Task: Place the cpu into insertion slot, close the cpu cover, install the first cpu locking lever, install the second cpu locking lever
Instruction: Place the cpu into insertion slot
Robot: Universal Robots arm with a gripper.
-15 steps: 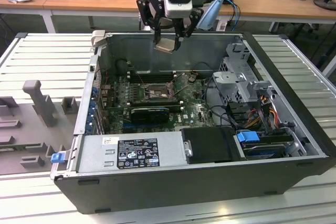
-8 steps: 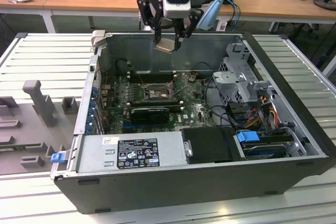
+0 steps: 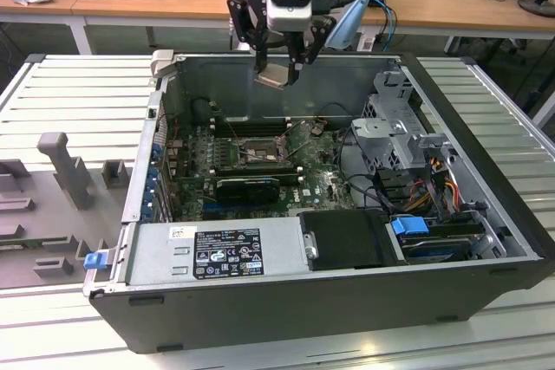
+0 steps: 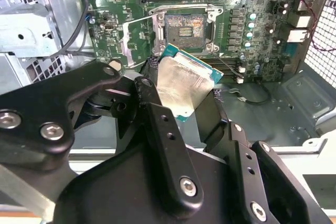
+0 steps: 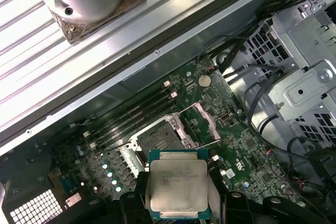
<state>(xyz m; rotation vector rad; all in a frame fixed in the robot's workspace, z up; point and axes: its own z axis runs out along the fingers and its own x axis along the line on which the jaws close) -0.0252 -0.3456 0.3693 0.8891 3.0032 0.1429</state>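
A wide grey worktop [image 3: 69,93] with long ribs. Near the worktop's middle, a big black computer case [image 3: 347,301], lying on its side with the lid off. By the worktop's edge on the exterior view's left, some grey plastic blocks [image 3: 65,166].

Inside the case, along its near wall, a long silver power box [image 3: 217,249]. In the case's corner on the exterior view's right, a silver metal cage [image 3: 395,127] with wires around it. Flat on the bottom of the case, close to its far wall, a green motherboard [image 3: 321,179] [image 4: 247,51] [image 5: 247,145].

Up in the air over the far wall of the case, the black claw [image 3: 277,71] [image 4: 184,85] [image 5: 178,182] at the end of the arm. Closed tight on the cpu, one finger on each side, pinching its edges.

In the middle of the motherboard, the insertion slot [image 3: 251,152] [image 4: 185,27] [image 5: 160,137], a dark square frame, open on top. Right beside the slot, the cpu cover [image 4: 137,38] [image 5: 202,124], a thin metal frame with a square window, flipped up and open.

Smallest of all, the cpu [image 3: 273,77] [image 4: 181,93] [image 5: 178,187]: a little flat square with a shiny grey top and a green rim. Held in the claw, a bit tilted in the second wrist view. High above the slot, not touching the motherboard.
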